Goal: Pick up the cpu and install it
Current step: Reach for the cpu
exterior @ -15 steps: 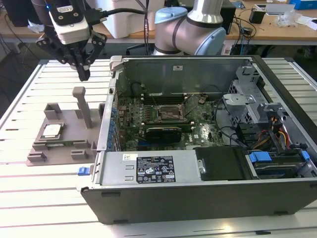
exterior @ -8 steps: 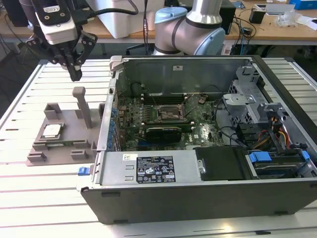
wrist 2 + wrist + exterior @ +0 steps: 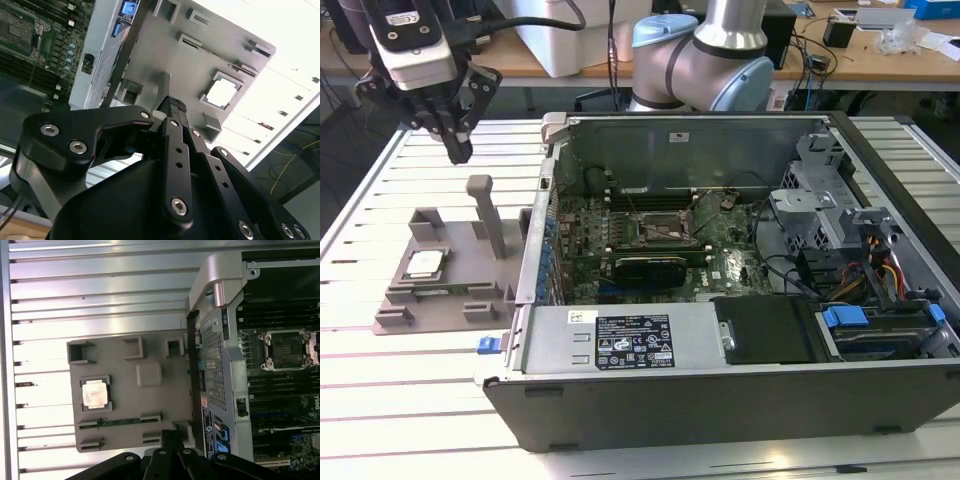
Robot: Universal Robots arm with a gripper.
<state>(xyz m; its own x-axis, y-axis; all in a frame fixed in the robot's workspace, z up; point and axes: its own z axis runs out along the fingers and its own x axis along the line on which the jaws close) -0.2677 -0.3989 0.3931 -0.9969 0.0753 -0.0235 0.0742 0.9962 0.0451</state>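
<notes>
The claw [image 3: 458, 150] hung over the far left of the slatted surface [image 3: 380, 385], fingers closed together on nothing, well apart from the cpu [image 3: 424, 264]. The cpu lay flat in its recess on the grey holder [image 3: 455, 300], to the exterior view's left of the open computer case [image 3: 720, 410]. As I judge it, coming down shut over the cpu would strike the chip's top. An off-centre grip could tilt it. The holder's upright post [image 3: 485, 215] and the case wall could snag a carry toward the socket [image 3: 655, 230].
</notes>
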